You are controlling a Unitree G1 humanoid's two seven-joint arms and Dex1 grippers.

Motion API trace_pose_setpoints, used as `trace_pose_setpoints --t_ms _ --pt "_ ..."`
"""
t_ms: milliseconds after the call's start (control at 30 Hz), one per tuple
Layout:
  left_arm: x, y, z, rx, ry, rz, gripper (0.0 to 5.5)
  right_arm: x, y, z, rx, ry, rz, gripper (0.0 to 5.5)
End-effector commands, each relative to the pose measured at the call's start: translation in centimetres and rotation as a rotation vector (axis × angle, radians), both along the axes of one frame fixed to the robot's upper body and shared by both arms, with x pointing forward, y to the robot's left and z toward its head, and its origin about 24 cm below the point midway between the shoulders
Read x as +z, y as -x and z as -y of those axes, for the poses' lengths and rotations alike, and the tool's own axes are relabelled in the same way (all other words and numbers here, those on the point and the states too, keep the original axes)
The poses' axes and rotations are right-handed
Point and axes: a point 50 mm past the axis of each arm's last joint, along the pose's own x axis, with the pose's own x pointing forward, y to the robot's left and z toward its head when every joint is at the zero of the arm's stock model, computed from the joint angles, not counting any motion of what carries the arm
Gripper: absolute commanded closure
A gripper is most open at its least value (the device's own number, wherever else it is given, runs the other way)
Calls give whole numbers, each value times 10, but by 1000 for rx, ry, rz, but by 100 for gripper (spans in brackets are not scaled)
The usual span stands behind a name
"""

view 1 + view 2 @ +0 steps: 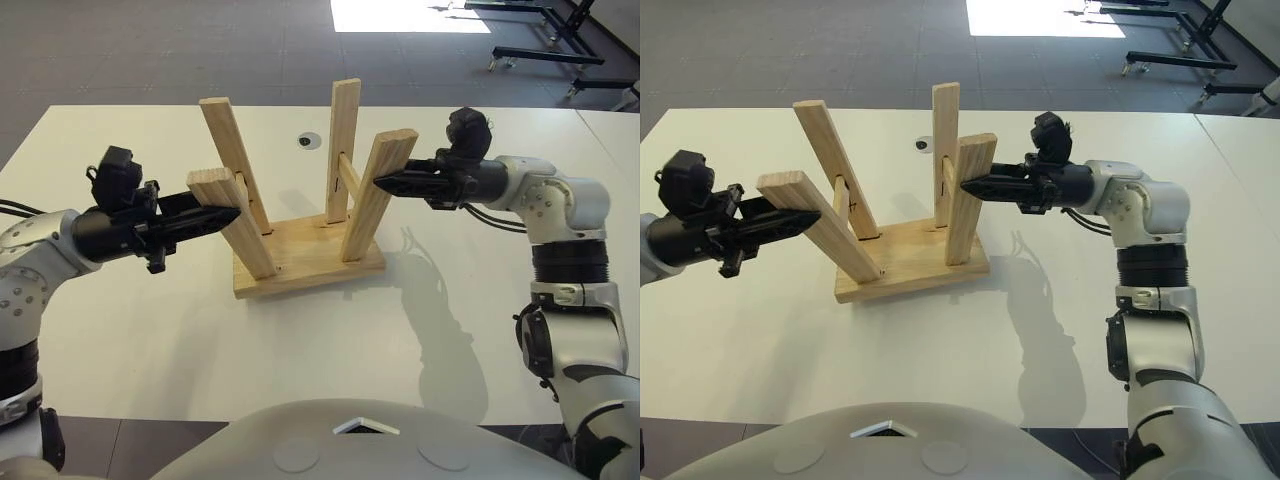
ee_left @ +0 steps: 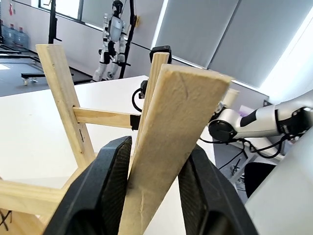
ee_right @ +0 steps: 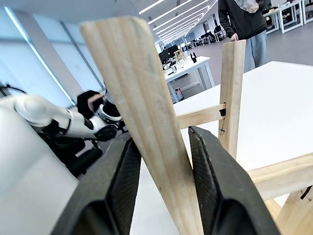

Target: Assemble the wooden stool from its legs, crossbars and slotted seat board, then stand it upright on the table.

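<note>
From the head, the upturned stool [image 1: 300,268] is resting seat-down at mid-worktop [image 1: 120,330]. The left gripper [image 1: 228,215] is clamping its near-left leg [image 1: 250,245], and the right gripper [image 1: 385,183] is clamping its near-right leg [image 1: 362,225]. From the left wrist, both fingers [image 2: 110,186] are pressing that leg's faces. From the right wrist, the fingers [image 3: 122,181] are squeezing theirs likewise.
</note>
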Motion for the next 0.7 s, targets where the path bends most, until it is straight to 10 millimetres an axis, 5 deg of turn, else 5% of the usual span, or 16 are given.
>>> trace_pose_setpoints --t_ms 33,333,700 --pt "-22 2 9 -37 0 -251 413 0 4 -16 33 29 -182 403" --pt "-44 -26 0 188 8 -427 413 -7 9 -28 29 63 -451 403" --pt "-57 -52 -5 366 69 -566 413 -9 -23 -29 -132 33 -542 403"
